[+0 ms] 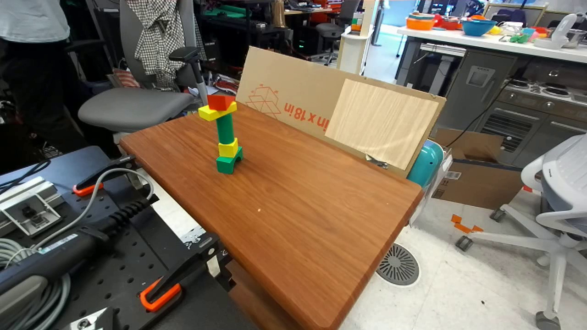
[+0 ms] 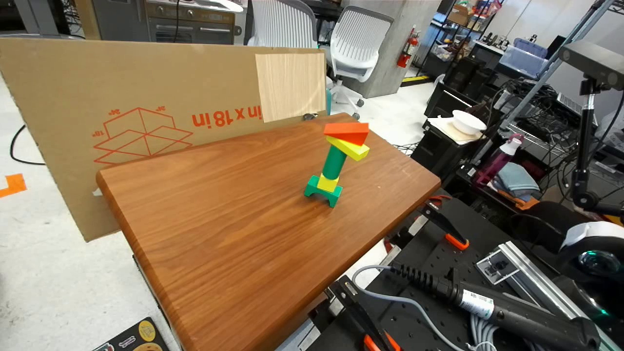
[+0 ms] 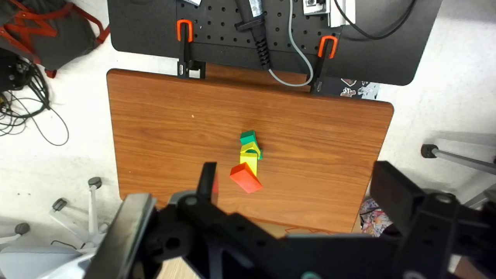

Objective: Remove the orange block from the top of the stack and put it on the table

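The orange block [image 1: 220, 102] tops the stack [image 1: 225, 129], the spread gripper [image 3: 296, 168] apparently above

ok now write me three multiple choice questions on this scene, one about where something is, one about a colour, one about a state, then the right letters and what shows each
1. Where in the stack is the orange block?
A) at the base
B) in the middle
C) at the top

2. What colour is the bottom block?
A) green
B) blue
C) yellow

3. How does the gripper stand?
A) shut on a block
B) open
C) shut with nothing held

Right letters:
1 C, as nothing lies above the orange block in both exterior views.
2 A, as the bottom block, arched underneath, shows green in both exterior views.
3 B, as the wrist view shows the jaws wide apart.
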